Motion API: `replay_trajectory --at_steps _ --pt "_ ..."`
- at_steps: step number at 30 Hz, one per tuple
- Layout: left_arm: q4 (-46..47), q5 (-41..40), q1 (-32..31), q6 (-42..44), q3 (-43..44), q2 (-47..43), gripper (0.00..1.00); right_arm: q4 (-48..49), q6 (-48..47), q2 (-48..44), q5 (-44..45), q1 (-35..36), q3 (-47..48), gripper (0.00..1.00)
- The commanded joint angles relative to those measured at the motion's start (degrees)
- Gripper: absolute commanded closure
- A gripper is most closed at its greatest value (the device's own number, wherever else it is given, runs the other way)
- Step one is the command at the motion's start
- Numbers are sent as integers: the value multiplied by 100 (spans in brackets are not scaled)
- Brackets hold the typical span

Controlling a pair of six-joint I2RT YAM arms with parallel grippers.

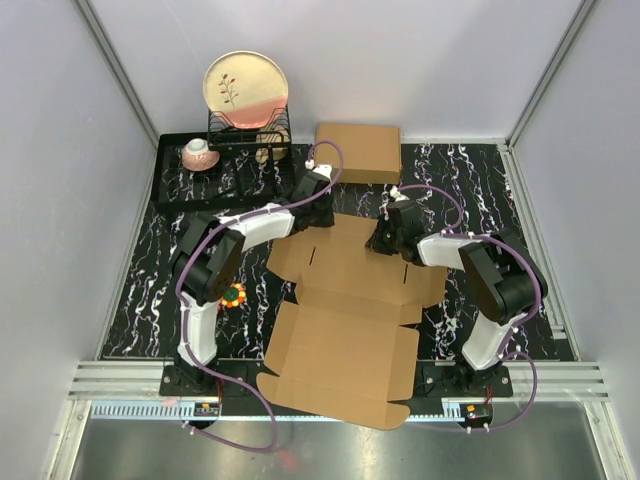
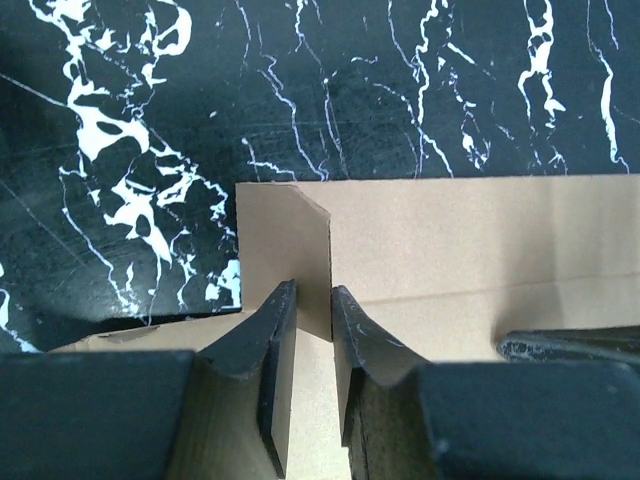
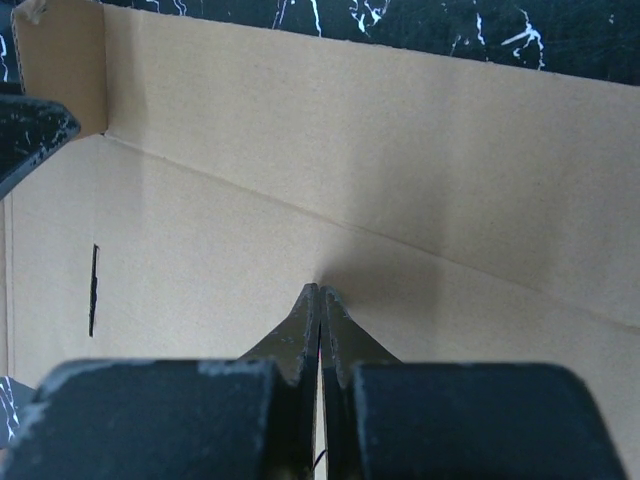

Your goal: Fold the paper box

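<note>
Mostly unfolded: box (image 1: 345, 320) lies as flat cut-out at table centre, near panels flat. Far strip half raised. Left gripper (image 2: 312, 300) pinches upright corner flap (image 2: 285, 255) at far left, jaws narrow. Right gripper (image 3: 319, 300) fully closed, tips pressing far crease, holding nothing. Sides, tabs, lid all left.

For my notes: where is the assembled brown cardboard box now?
In the top view, the assembled cardboard box sits at the table's far edge, right of the dish rack, beyond the flat paper box.

Bright, even lighting; sharp views, soft shadows.
</note>
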Motion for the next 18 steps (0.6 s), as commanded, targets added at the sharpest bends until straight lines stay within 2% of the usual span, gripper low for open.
replay_trajectory --at_steps 1,12,18 --pt "-208 -332 -76 122 336 270 79 -423 -174 -305 170 34 -66 100" --pt "-358 -420 -94 105 416 639 85 -897 -200 -990 196 34 162 100" --pt "-331 -526 -120 140 301 587 93 -1381 -376 -1325 337 25 452 89"
